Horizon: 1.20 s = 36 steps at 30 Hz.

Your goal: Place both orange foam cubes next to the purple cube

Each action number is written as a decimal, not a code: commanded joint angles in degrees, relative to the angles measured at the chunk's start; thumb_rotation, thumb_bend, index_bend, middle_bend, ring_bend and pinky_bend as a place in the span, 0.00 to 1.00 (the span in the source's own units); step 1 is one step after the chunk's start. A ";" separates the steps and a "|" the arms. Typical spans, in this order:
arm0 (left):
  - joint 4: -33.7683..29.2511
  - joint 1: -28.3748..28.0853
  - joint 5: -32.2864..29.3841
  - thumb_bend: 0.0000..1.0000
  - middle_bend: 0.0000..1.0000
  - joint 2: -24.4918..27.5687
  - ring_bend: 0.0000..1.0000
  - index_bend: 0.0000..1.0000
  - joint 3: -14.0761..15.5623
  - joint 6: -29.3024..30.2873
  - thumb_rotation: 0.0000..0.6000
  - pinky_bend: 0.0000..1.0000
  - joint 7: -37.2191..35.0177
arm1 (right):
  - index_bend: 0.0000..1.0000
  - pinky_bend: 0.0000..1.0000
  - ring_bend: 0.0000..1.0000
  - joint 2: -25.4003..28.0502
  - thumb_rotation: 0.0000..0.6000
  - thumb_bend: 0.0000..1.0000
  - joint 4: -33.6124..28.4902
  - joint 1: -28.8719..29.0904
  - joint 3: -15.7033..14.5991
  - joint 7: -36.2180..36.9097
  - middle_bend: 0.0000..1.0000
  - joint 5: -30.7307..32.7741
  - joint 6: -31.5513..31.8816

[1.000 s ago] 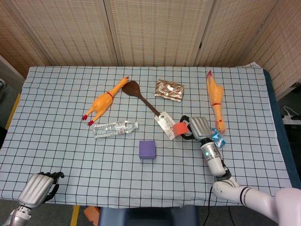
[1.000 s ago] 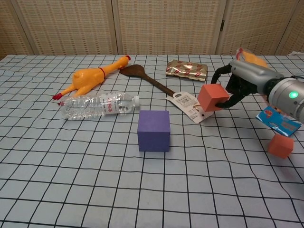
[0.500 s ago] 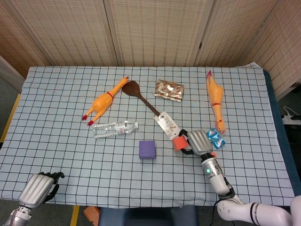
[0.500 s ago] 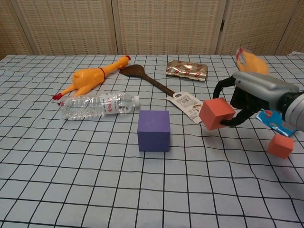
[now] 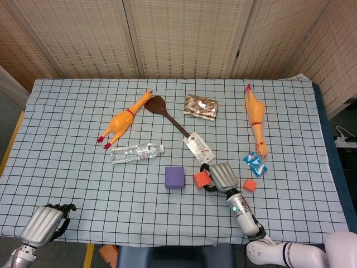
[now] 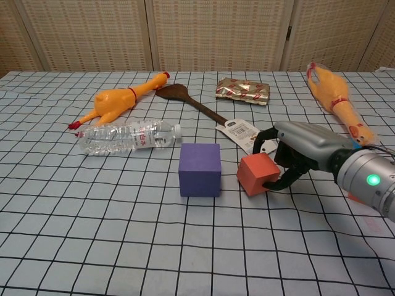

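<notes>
Just beside the purple foam cube (image 6: 200, 169), the right hand (image 6: 295, 152) pinches one small orange foam cube (image 6: 257, 174) by opposite faces, a light, squashy block that likely needs only gentle pressure

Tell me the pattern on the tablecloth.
The tablecloth is pale with a grid of thin black lines, a plain check; the head view shows it whole.

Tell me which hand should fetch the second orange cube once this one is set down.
Right. The right hand holds one orange cube beside the purple cube, and the other orange cube lies just beyond it. The left hand sits far off.
</notes>
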 commanded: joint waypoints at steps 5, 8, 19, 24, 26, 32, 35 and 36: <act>0.05 -0.01 0.08 0.50 0.52 -0.06 0.57 0.40 0.09 -0.13 1.00 0.60 0.14 | 0.67 0.91 0.85 -2.22 1.00 0.12 1.61 0.82 1.07 -0.66 0.99 0.00 0.09; 0.06 -0.01 0.01 0.50 0.52 -0.06 0.57 0.40 0.06 -0.17 1.00 0.60 0.11 | 0.67 0.91 0.85 -2.62 1.00 0.12 1.73 1.02 1.55 -0.83 0.99 0.22 0.15; 0.08 -0.21 0.16 0.50 0.52 0.16 0.57 0.40 0.18 -0.49 1.00 0.60 -0.56 | 0.67 0.91 0.85 -5.70 1.00 0.12 4.01 2.38 3.56 -0.84 0.99 2.23 -0.94; 0.10 -0.17 0.13 0.50 0.52 0.31 0.57 0.40 0.09 -0.23 1.00 0.60 -1.06 | 0.67 0.91 0.85 -7.04 1.00 0.12 5.23 2.78 4.16 0.26 0.99 2.81 -1.63; 0.13 -0.19 0.28 0.50 0.52 0.36 0.57 0.40 0.14 -0.21 1.00 0.60 -1.18 | 0.67 0.91 0.85 -7.41 1.00 0.12 5.66 2.93 4.22 0.49 0.99 2.90 -1.90; 0.15 -0.25 0.32 0.50 0.52 0.43 0.57 0.40 0.14 -0.26 1.00 0.60 -1.43 | 0.64 0.91 0.85 -7.62 1.00 0.12 6.13 2.97 3.58 0.29 0.99 2.45 -2.14; 0.21 -0.18 0.44 0.50 0.52 0.47 0.57 0.40 0.18 -0.08 1.00 0.60 -1.60 | 0.55 0.91 0.85 -7.05 1.00 0.12 5.88 3.03 3.28 -0.25 0.99 2.73 -2.76; 0.21 -0.18 0.49 0.50 0.52 0.47 0.57 0.40 0.19 -0.05 1.00 0.60 -1.64 | 0.53 0.91 0.85 -6.87 1.00 0.12 5.79 3.05 3.18 -0.43 0.99 2.79 -2.93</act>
